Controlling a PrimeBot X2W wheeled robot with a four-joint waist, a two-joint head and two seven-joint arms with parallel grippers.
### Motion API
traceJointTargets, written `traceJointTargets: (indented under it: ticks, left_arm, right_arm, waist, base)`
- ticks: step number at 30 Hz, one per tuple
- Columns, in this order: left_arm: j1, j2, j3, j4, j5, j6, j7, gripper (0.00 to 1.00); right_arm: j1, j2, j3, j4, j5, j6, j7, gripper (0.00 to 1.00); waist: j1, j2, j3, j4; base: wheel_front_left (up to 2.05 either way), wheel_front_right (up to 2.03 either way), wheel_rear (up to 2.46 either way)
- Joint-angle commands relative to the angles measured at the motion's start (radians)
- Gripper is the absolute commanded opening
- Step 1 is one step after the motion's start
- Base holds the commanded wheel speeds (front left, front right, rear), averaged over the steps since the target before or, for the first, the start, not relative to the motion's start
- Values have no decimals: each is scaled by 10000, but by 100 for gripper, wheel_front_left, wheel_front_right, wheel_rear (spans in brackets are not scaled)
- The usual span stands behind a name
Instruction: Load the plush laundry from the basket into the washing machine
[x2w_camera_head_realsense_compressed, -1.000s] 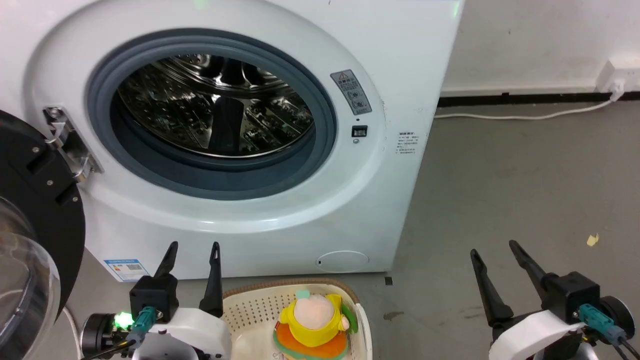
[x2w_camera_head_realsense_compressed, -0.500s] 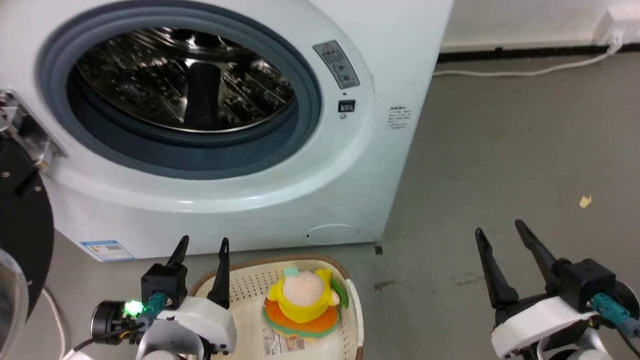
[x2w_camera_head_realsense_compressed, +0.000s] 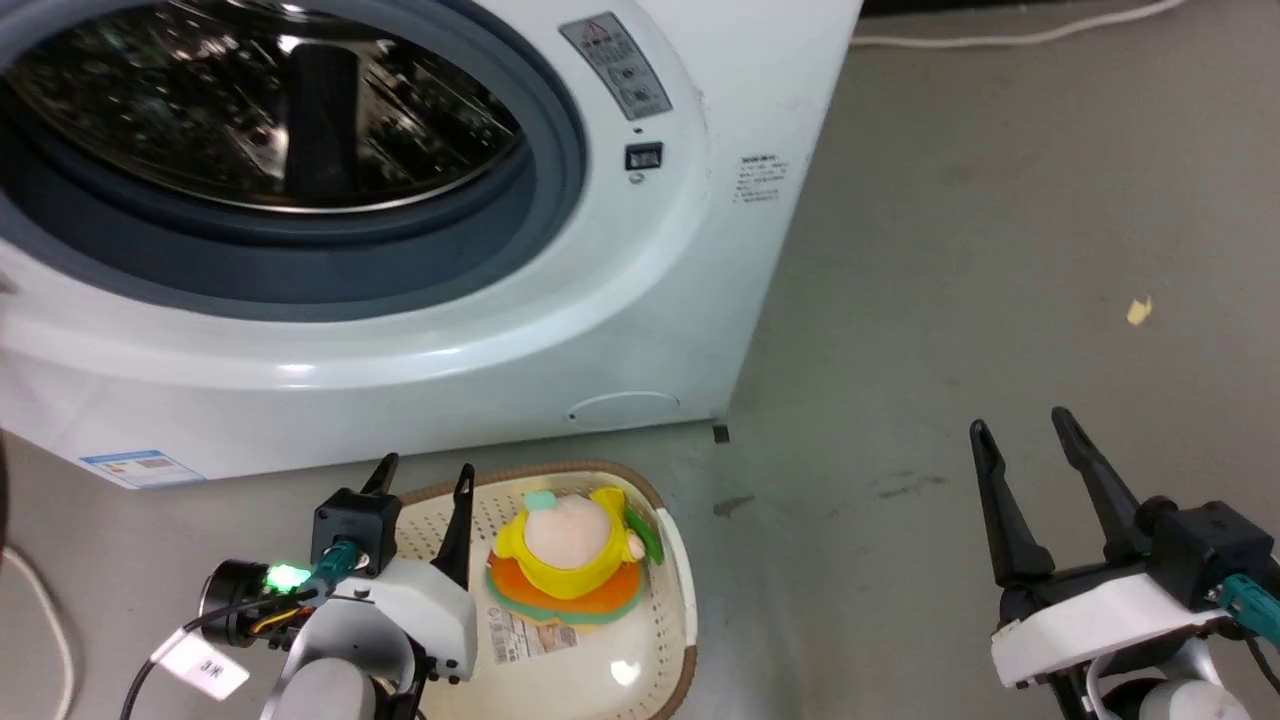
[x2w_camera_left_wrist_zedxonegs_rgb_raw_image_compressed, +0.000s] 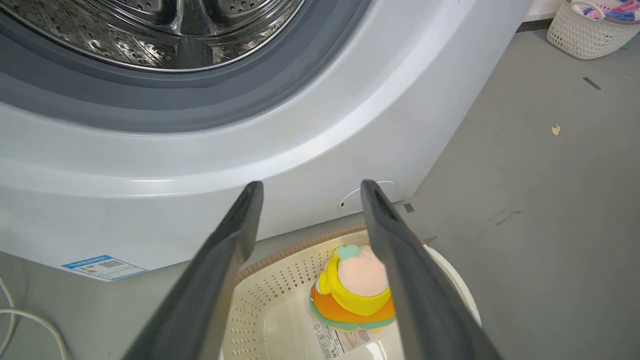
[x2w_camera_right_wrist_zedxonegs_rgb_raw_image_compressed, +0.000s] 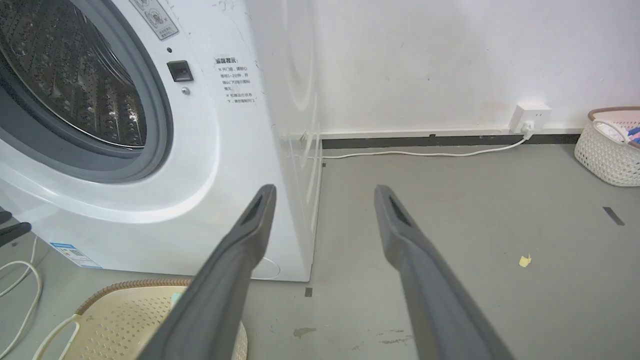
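Pick-up step, not yet begun. The washing machine (x2w_camera_head_realsense_compressed: 650, 300) stands open; at its 6 o'clock the basket (x2w_camera_head_realsense_compressed: 680, 560) holds the plush toy (x2w_camera_head_realsense_compressed: 565, 540) upright. The left gripper (x2w_camera_head_realsense_compressed: 427, 466), spread wide and empty at the basket's 9 o'clock rim, likely must shift toward 3 o'clock and descend around the toy. The right gripper (x2w_camera_head_realsense_compressed: 1021, 422), equally wide and empty, hangs well apart.

Plush (x2w_camera_head_realsense_compressed: 568, 540) in bskt (x2w_camera_head_realsense_compressed: 655, 625), washer (x2w_camera_head_realsense_compressed: 400, 370) behind
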Motion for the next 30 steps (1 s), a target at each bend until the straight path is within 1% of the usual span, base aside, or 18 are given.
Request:
traceJointTargets:
  ticks: [1,6,17,30]
  left_arm:
    - [-260,99,-106,248,-50,-43,48,100]
    - [-645,237,-278,897,-241,-113,169,100]
    - [-1615,739,-1029,2389,-612,-240,401,100]
    - [-2845,1319,-2001,3980,-1514,-383,686,100]
  right_arm:
    - [-207,1,5,-104,127,2,-124,100]
    - [-329,1,-8,-183,365,2,-228,100]
    - [-610,1,-19,-382,802,3,-457,100]
    - [-993,1,-21,-563,1179,4,-729,100]
  waist:
    - [-2,-1,237,-170]
    - [-2,-1,675,-371]
    - [-2,-1,1647,-743]
    - [-2,-1,2845,-1205]
  base:
    - [0,0,0]
    - [0,0,0]
    - [0,0,0]
    - [0,0,0]
